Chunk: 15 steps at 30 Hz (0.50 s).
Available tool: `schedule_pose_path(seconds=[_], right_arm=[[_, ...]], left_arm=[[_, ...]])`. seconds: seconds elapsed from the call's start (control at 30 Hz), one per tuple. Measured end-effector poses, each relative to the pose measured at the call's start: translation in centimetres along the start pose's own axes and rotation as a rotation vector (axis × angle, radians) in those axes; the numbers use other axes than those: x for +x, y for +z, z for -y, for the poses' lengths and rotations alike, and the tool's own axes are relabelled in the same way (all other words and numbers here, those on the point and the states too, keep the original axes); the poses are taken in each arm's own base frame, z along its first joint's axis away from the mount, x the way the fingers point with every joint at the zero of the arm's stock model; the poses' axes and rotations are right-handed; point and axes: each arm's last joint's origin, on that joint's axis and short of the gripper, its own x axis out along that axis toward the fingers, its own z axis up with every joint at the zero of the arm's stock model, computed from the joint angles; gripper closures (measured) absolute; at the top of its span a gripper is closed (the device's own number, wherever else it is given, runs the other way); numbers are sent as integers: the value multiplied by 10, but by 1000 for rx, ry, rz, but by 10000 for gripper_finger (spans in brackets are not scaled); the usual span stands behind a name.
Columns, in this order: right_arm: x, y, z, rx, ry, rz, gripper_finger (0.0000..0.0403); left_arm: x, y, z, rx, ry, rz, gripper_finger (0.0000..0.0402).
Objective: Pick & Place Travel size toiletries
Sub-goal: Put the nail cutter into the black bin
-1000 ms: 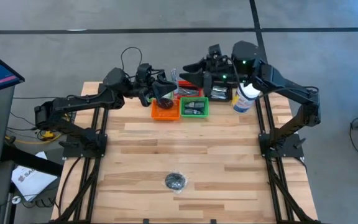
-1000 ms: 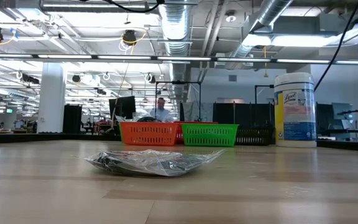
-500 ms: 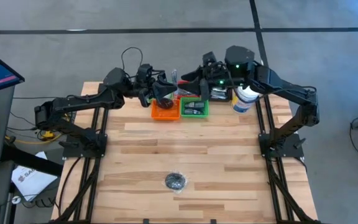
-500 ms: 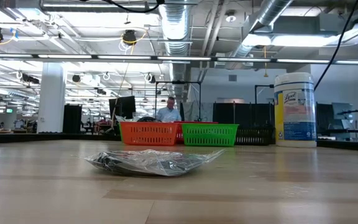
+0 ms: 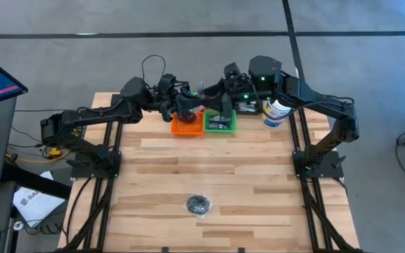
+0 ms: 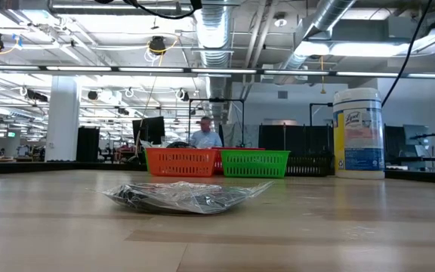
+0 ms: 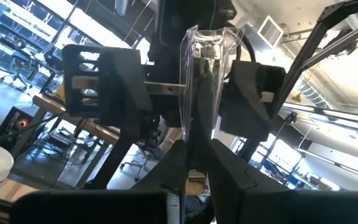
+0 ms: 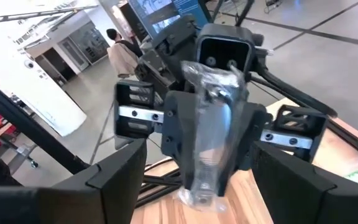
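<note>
Between left end effector (image 8: pixel 207 134) fingers: clear packet (image 8: pixel 211 127)

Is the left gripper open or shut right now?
Shut: the left gripper pinches a clear packet, its fingers pressed against the plastic.

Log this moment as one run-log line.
left pincer: shut on clear packet, above orange tray | right pincer: open, facing it | bagged black piece: on table

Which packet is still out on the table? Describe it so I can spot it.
On the wooden table, look at the near end, far from the orange tray and green tray. A crumpled clear packet with dark contents lies there alone.
</note>
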Motion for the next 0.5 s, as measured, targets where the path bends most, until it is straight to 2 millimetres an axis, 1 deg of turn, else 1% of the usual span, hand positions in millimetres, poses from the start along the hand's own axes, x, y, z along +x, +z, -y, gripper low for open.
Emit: schedule_pose_path(seconds=[0.13,0.3,0.4,0.5], right_arm=[[0,0,1,-1,-23,12,127],[10,-4,5,4,-43,-6,132],[9,-4,5,2,-41,-2,149],[9,-3,5,-8,-53,8,179]], left_arm=[[0,0,0,0,1,-2,370],[-1,1,-1,4,5,2,370],[-1,1,-1,4,5,1,370],[-1,1,-1,5,4,2,370]])
